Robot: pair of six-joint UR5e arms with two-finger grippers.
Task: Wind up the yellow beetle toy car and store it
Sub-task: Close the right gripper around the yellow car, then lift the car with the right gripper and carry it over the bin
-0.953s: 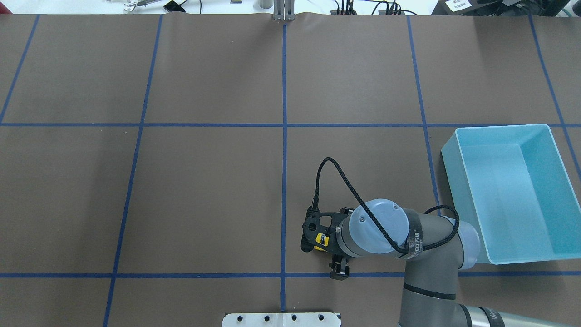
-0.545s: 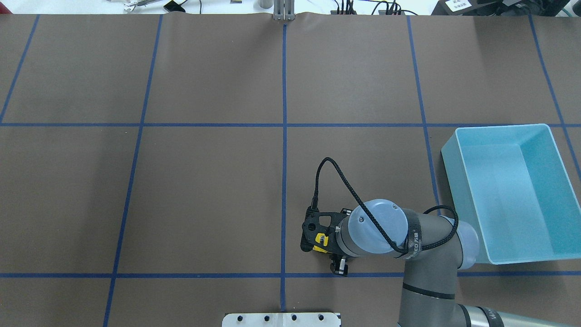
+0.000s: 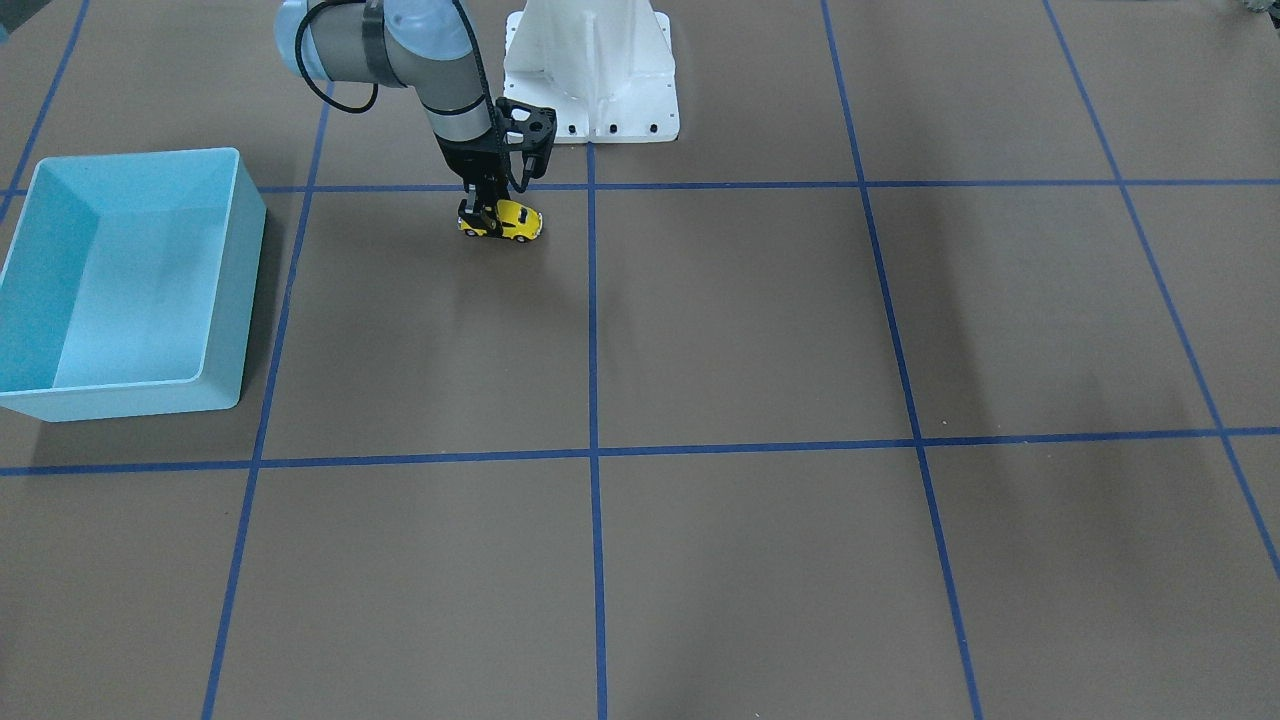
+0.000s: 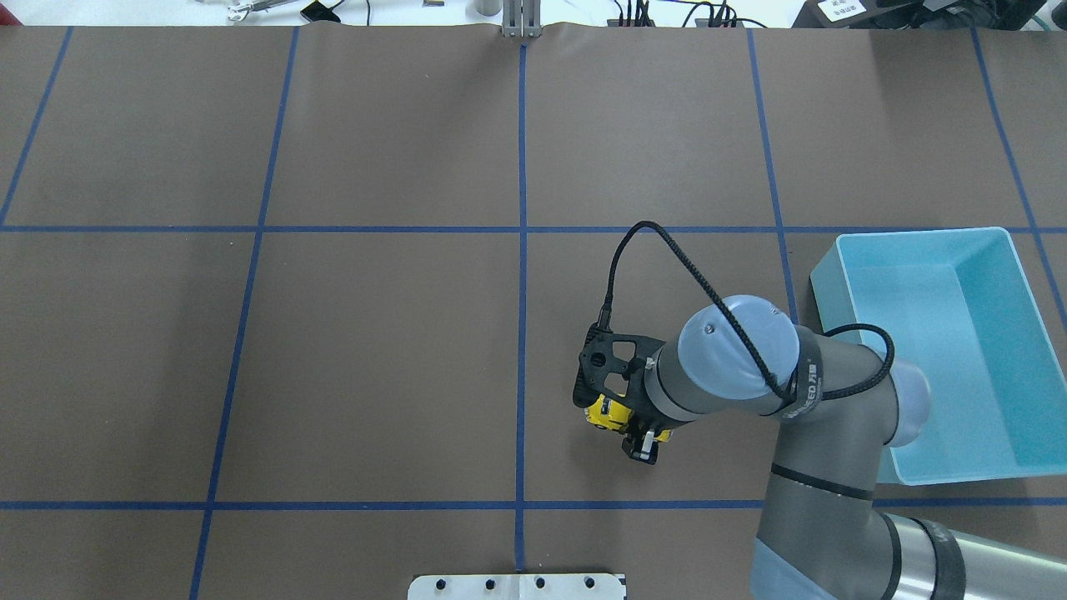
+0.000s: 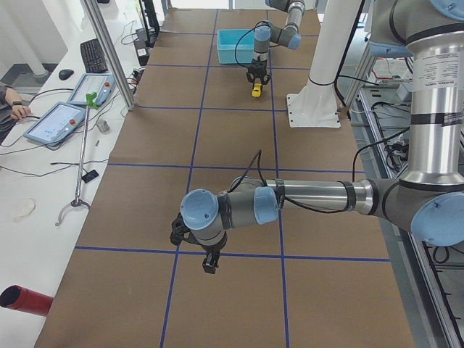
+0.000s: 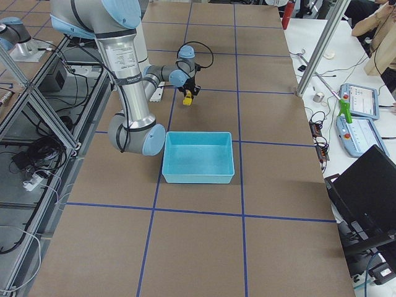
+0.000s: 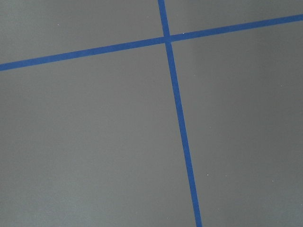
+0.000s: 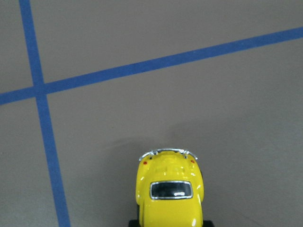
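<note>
— Right gripper [image 3: 487, 214] first: how does it stand?

— Clamped on the yellow beetle toy car [image 3: 503, 221]. Seen from across the table, its fingers point straight down and pinch the car's sides close to one end.

— Is the car resting on the table [image 3: 760, 300]?

— It is low, at the brown surface or just over it. I cannot tell whether the wheels touch.

— Where on the table?

— In the grid square just to the robot's right of the centre blue tape line [image 3: 592, 330]. It sits near the cross line that runs in front of the white arm mount [image 3: 590, 80].

— What does the right wrist camera add?

— It looks down along the car's roof. The end pointing away has a dark window, a chrome bumper and two small red lights. A crossing of tape lines lies on the table beyond it.

— And the container?

— The light blue bin [image 3: 240, 300] stands open side up, further to the robot's right. It is well apart from the car, which is outside it.

— The other arm?

— The left gripper [image 5: 209, 262] hangs over the table by a tape crossing, far from the car. Only a side view shows it, so I cannot tell whether its fingers are parted or closed. Its wrist camera shows only brown surface and crossing tape.
</note>
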